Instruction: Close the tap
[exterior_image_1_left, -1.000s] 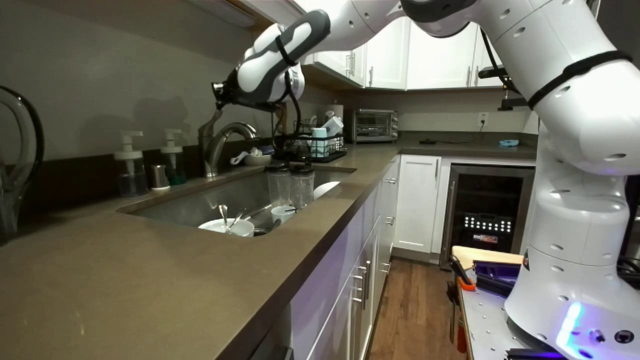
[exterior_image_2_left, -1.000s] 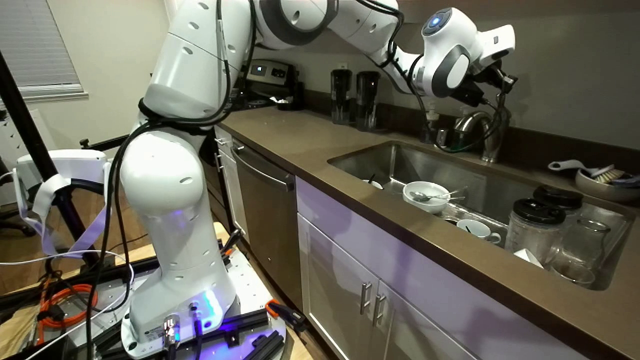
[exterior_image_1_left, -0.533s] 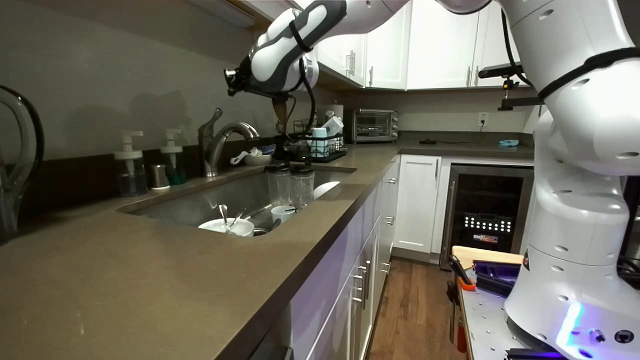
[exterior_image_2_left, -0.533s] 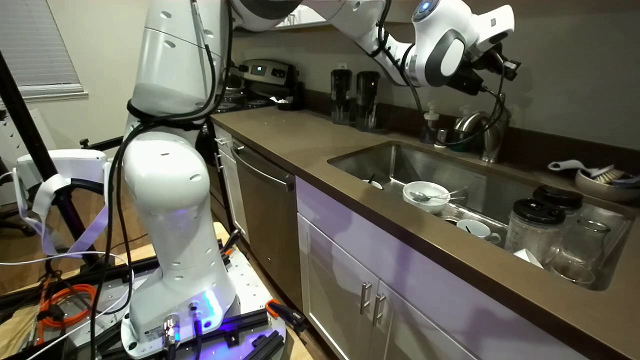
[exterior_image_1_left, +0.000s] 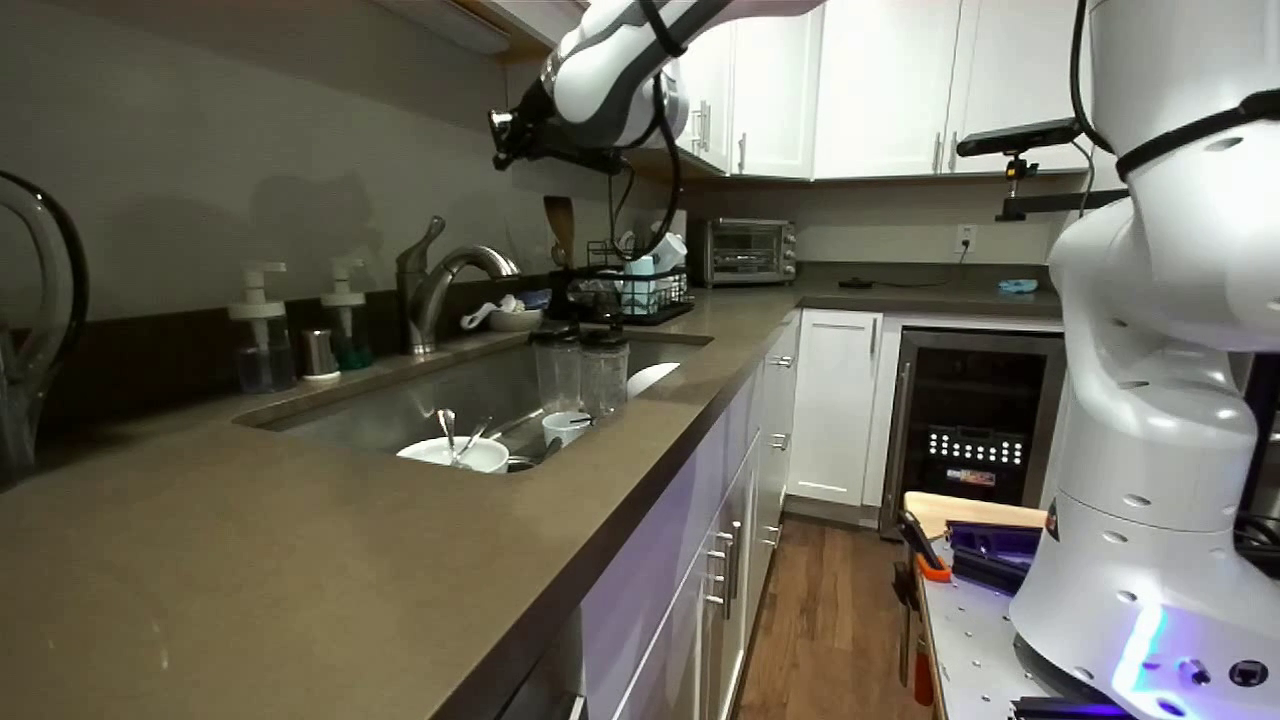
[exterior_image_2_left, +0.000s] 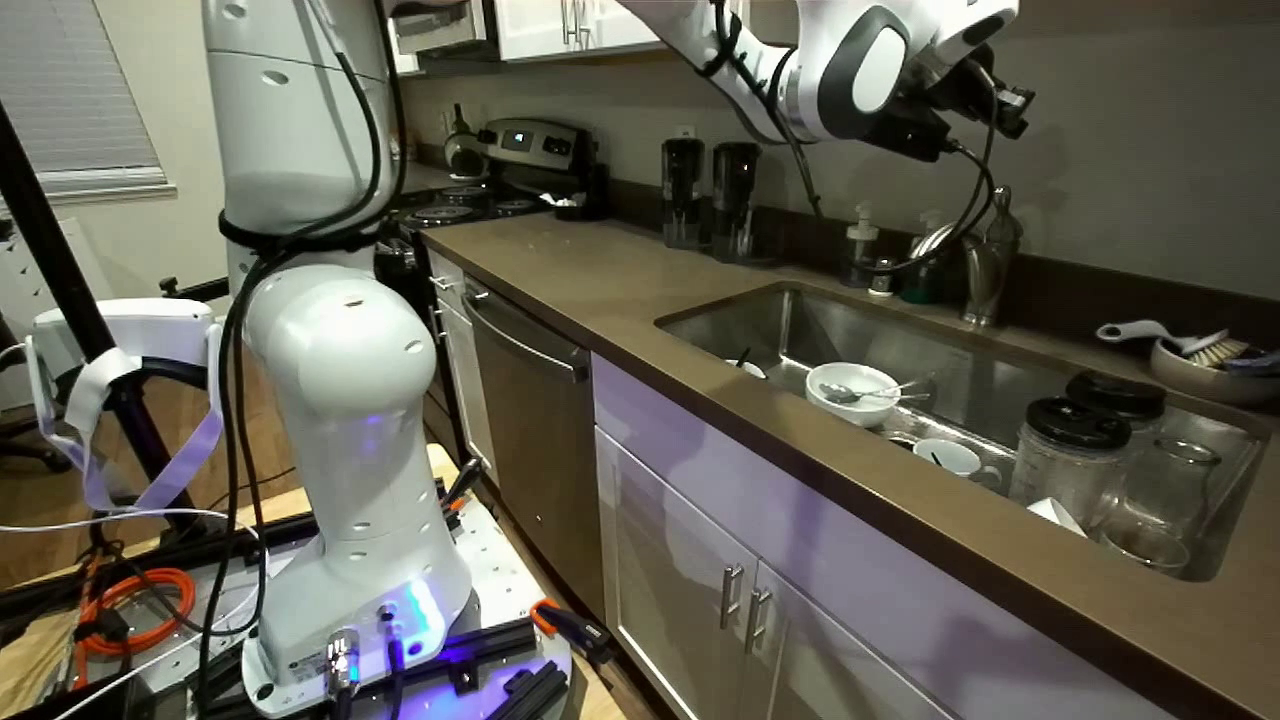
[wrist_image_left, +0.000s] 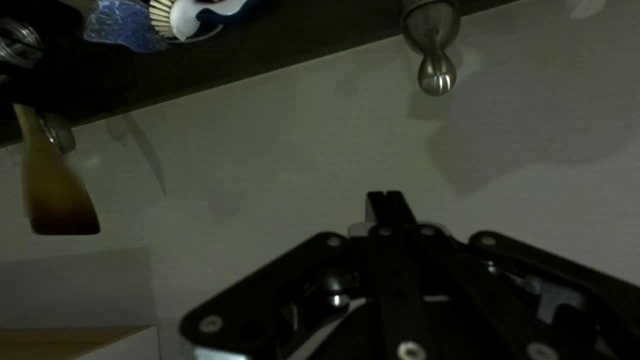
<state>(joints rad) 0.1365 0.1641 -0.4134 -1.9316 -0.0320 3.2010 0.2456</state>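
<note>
The wrist view crops the tap and brush at the top, the gripper at the bottom; the spatula is partly blurred. In an exterior view a cable hides part of the spout. Both exterior views crop the arm at the top.

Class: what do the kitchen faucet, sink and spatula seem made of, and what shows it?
Kitchen faucet: metal, satin finish, from its soft silvery sheen; alloy unclear.
Sink: probably brushed stainless steel, given its grey, blurred reflections.
Spatula: likely wood, from its brown tone; finish too blurred to tell.
</note>
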